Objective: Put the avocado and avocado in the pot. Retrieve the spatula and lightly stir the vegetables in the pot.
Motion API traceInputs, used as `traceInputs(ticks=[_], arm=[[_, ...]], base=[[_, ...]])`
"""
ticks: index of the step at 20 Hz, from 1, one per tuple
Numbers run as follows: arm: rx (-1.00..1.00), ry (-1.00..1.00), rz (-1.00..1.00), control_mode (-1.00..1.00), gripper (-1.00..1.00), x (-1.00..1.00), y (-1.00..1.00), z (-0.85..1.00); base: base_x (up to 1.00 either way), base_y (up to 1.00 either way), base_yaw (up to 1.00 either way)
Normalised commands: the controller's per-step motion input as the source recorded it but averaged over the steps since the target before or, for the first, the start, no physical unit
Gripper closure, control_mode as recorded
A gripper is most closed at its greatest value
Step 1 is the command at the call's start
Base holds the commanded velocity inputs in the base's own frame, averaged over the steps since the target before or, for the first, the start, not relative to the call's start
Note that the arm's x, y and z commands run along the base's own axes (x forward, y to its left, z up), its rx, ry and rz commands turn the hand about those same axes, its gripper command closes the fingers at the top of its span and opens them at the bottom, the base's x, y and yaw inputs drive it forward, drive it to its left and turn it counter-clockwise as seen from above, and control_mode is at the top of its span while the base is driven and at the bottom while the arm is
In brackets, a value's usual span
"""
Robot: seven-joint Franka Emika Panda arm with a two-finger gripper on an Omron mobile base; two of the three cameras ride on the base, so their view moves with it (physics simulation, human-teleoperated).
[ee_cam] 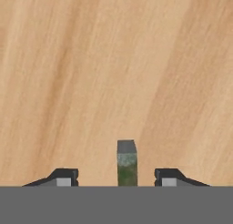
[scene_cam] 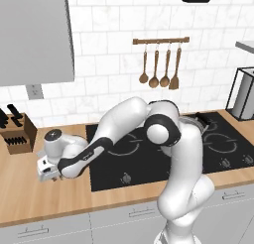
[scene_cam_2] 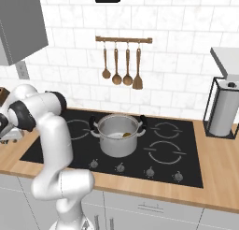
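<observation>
The steel pot (scene_cam_2: pixel 117 139) stands in the middle of the black cooktop (scene_cam_2: pixel 56 147), and an olive-brown avocado lump (scene_cam_2: pixel 125 134) lies inside it. My arm reaches far left, with the gripper (scene_cam: pixel 50 177) pointing down at the wooden counter (scene_cam: pixel 30 198) left of the cooktop. In the hand view, a narrow grey-green bar (ee_cam: pixel 127 166), apparently the spatula's handle, lies on the wood between the fingertips (ee_cam: pixel 64 177). The gripper (ee_cam: pixel 116 177) is open, with a gap on each side of the bar. The rest of the spatula is hidden below the frame.
A knife block (scene_cam: pixel 17 136) stands on the counter behind the gripper. Wooden spoons and a wooden spatula (scene_cam: pixel 159 69) hang on a wall rail above the cooktop. A paper towel holder (scene_cam_2: pixel 224 110) stands at the right end of the counter.
</observation>
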Motion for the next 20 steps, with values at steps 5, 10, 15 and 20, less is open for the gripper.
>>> traceInputs(ticks=[5, 10, 15, 20], arm=[[0.0, 0.0, 0.0, -1.0, 1.0, -0.01, 0.0, 0.0], [0.04, 0.0, 0.0, -1.0, 1.0, -0.31, 0.0, 0.4], [0.24, -0.03, -0.03, -1.0, 1.0, -0.64, -0.17, 1.0], [0.4, 0.02, -0.18, -1.0, 1.0, -0.29, -0.63, 1.0]], base=[[0.0, 0.0, 0.0], [0.0, 0.0, 0.0], [0.0, 0.0, 0.0], [0.0, 0.0, 0.0]])
